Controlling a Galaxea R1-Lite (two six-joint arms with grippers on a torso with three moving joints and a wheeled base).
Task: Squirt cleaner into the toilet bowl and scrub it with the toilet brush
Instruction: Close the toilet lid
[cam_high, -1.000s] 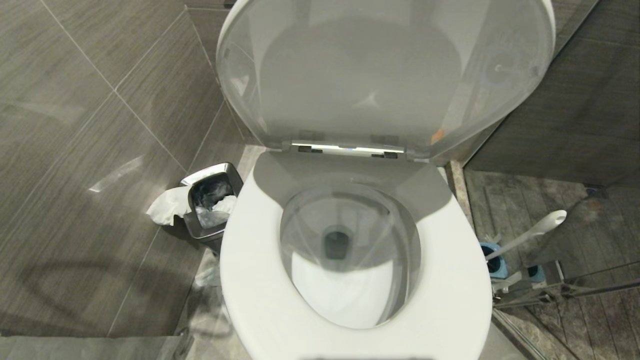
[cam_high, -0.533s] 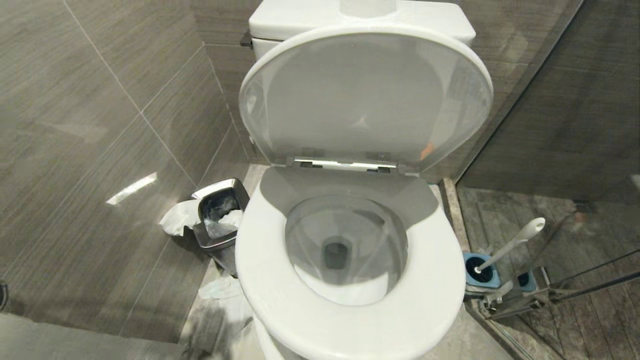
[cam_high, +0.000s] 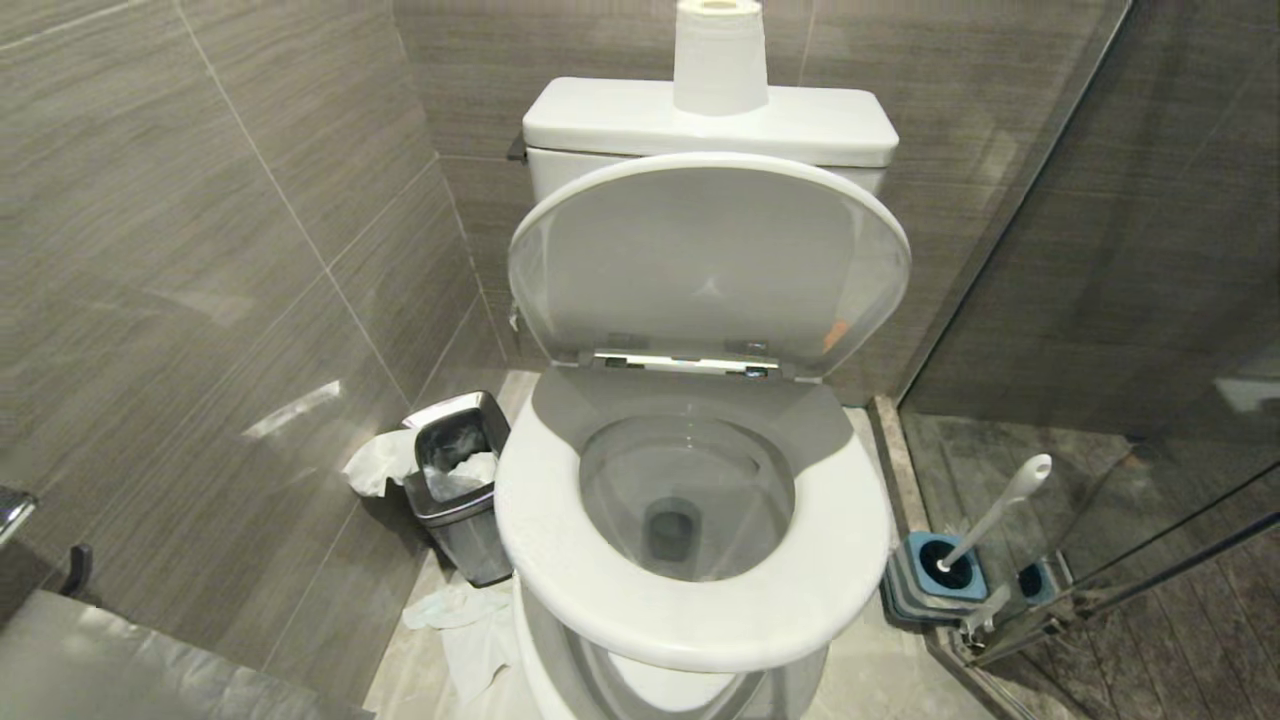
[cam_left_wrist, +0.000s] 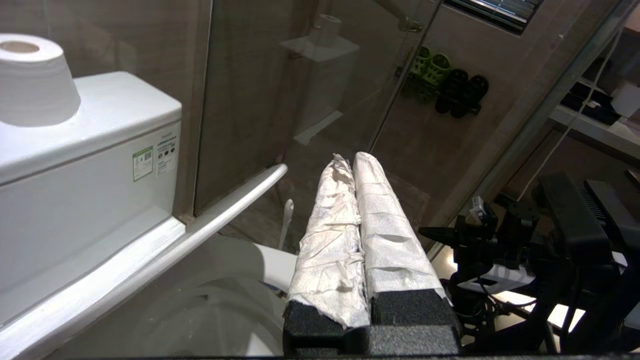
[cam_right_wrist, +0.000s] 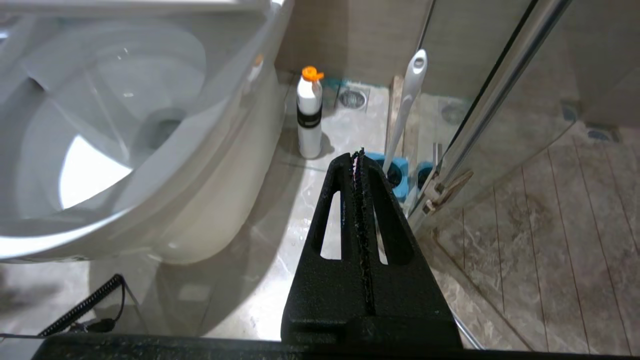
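The toilet bowl (cam_high: 690, 465) stands in the middle of the head view with its white seat (cam_high: 540, 520) down and its lid (cam_high: 710, 270) raised; the water looks plain and the cleaner is on the floor by the bowl. The toilet brush (cam_high: 995, 520) leans in its blue holder (cam_high: 925, 590) on the floor at the right. My left gripper (cam_left_wrist: 348, 159), wrapped in white, is shut and empty above the seat, near the cistern. My right gripper (cam_right_wrist: 357, 155) is shut and empty low beside the bowl (cam_right_wrist: 215, 165), with the toilet brush (cam_right_wrist: 407, 100) just beyond its tips. Neither gripper shows in the head view.
A white bottle with an orange cap (cam_right_wrist: 309, 117) stands on the floor by the bowl's base. A steel waste bin (cam_high: 460, 490) with tissue sits left of the toilet. A paper roll (cam_high: 718, 55) tops the cistern. A glass shower partition (cam_high: 1100, 300) closes the right side.
The head camera has risen and drawn back, so the toilet looks smaller and lower and the cistern and paper roll have come into view. No thing has moved.
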